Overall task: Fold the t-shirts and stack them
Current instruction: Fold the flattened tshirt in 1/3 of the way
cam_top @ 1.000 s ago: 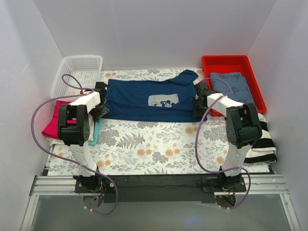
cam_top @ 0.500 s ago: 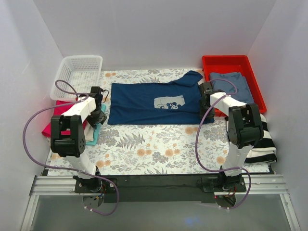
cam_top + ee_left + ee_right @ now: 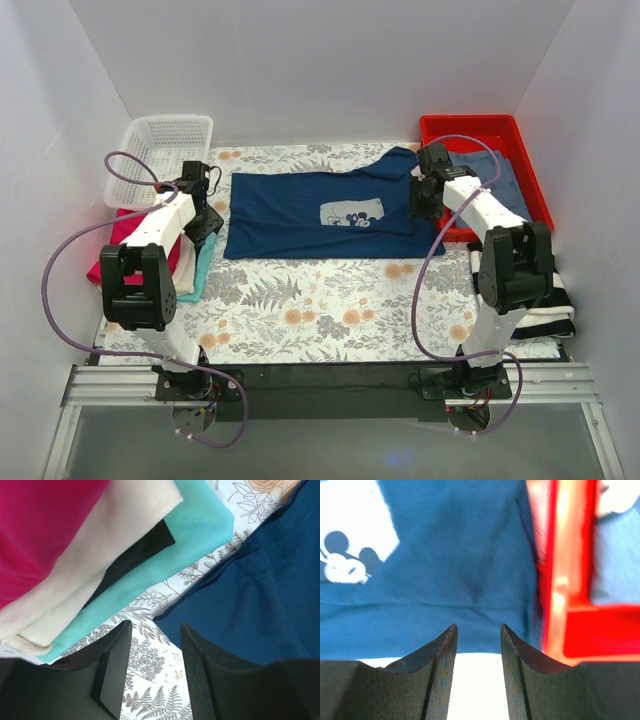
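Both arms have lifted since the earlier frames, and the navy t-shirt (image 3: 300,215) now lies free of them. It rests flat on the floral cloth (image 3: 320,300), its pale-blue chest print (image 3: 353,212) facing up and one sleeve pointing toward the far right.

The left gripper (image 3: 200,200) hangs just off the shirt's left edge. Its jaws are parted and hold nothing; the wrist view shows floral cloth between the fingers (image 3: 117,665). The right gripper (image 3: 477,635) is likewise released and empty, above the shirt's right edge.

Judgement: both grippers stand apart at opposite edges so that the next paired pinch can be taken symmetrically.

Left of the navy shirt, the red-pink (image 3: 40,520), cream (image 3: 100,565) and teal (image 3: 190,535) shirts lie overlapped, probably the stack. Right of it, touching or nearly so, stands the red tray (image 3: 480,128), which limits clearance there.
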Action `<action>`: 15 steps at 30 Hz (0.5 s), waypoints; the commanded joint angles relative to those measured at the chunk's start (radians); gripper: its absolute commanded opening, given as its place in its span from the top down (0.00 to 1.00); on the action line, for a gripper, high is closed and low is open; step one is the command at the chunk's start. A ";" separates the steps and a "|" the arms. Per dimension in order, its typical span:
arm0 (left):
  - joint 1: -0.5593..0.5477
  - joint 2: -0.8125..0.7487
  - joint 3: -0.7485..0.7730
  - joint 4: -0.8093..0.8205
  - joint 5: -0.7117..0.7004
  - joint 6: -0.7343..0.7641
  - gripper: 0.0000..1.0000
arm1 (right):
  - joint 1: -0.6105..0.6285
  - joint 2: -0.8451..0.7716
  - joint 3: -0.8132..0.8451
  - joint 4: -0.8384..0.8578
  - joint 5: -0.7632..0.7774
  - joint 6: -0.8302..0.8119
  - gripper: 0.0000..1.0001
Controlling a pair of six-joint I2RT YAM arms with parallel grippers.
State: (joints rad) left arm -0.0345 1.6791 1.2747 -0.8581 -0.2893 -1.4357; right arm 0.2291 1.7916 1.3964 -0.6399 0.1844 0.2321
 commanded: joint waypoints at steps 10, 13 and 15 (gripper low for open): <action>0.004 0.031 0.032 0.039 0.038 0.015 0.58 | -0.005 0.118 0.033 0.057 -0.089 0.013 0.53; 0.004 0.036 0.028 0.039 0.038 0.017 0.58 | -0.005 0.130 0.021 0.072 -0.089 0.012 0.53; 0.004 0.041 0.023 0.039 0.035 0.017 0.58 | -0.005 0.140 0.021 0.078 -0.091 0.012 0.53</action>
State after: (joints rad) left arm -0.0345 1.7294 1.2800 -0.8288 -0.2546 -1.4281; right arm 0.2291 1.9270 1.4151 -0.5964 0.1043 0.2367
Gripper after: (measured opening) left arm 0.420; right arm 0.468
